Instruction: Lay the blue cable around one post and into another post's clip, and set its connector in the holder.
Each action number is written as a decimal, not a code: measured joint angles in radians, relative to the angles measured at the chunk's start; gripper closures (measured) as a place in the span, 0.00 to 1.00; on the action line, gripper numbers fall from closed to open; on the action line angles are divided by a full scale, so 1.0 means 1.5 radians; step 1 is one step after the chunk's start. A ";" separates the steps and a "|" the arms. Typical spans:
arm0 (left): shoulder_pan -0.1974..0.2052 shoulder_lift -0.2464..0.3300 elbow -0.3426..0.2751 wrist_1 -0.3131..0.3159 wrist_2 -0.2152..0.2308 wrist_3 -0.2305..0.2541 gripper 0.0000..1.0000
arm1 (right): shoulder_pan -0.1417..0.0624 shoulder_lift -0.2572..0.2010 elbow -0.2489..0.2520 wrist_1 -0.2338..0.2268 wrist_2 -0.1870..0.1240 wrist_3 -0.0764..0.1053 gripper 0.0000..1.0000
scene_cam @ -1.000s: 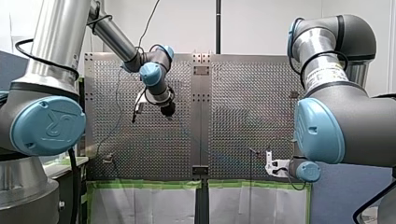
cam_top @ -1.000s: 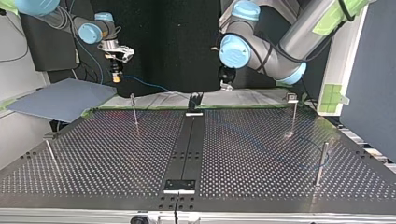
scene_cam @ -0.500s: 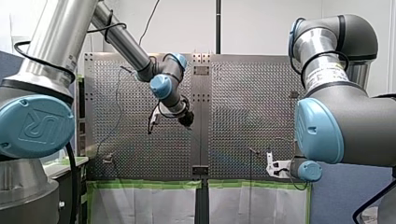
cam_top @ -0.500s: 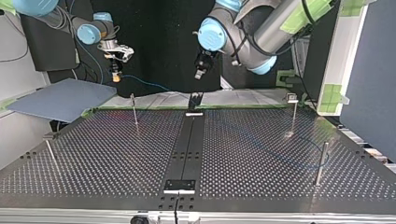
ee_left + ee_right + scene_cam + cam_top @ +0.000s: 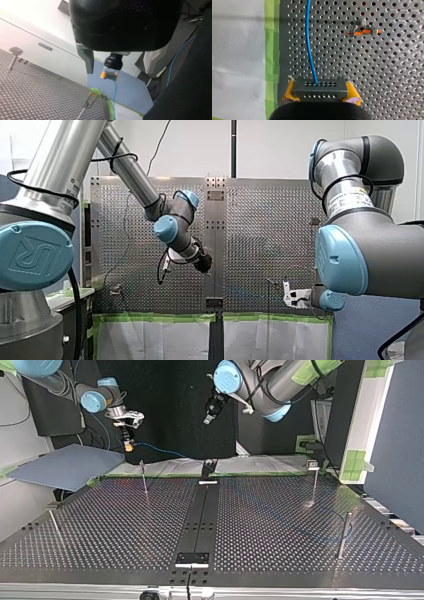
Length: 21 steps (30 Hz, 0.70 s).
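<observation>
My right gripper [image 5: 320,93] is shut on the grey connector [image 5: 321,86], held between its yellow pads. The blue cable [image 5: 308,42] runs from the connector out over the perforated table. In the top view this gripper [image 5: 128,439] hangs above the table's far left corner with the connector [image 5: 129,447] pointing down, and the cable [image 5: 157,451] trails toward the middle. My left gripper [image 5: 207,418] hovers high above the far holder [image 5: 208,469], open and empty. In the left wrist view the connector [image 5: 110,75] shows ahead of its fingers [image 5: 88,61].
Thin posts stand on the table [image 5: 144,477], [image 5: 54,521], [image 5: 344,536], and one with a clip [image 5: 313,466]. A second holder [image 5: 192,558] sits at the near edge. A grey-blue board [image 5: 65,466] lies off the far left corner. An orange-marked clip [image 5: 363,31] is ahead of my right gripper.
My left arm has swung toward the top view's left and come down, away from the table's far right. My right gripper has shifted only slightly, still holding the connector.
</observation>
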 joint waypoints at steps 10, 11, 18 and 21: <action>-0.006 -0.065 0.033 0.068 -0.001 -0.015 0.02 | -0.002 -0.001 -0.001 0.002 -0.029 -0.017 1.00; -0.006 -0.073 0.037 0.076 -0.004 -0.020 0.02 | -0.003 -0.001 -0.002 0.001 -0.033 -0.019 1.00; -0.008 -0.116 0.045 0.121 -0.010 -0.030 0.02 | -0.013 -0.001 -0.001 0.003 -0.061 -0.033 1.00; -0.009 -0.127 0.045 0.141 -0.013 -0.032 0.02 | -0.017 -0.001 -0.001 0.013 -0.079 -0.050 1.00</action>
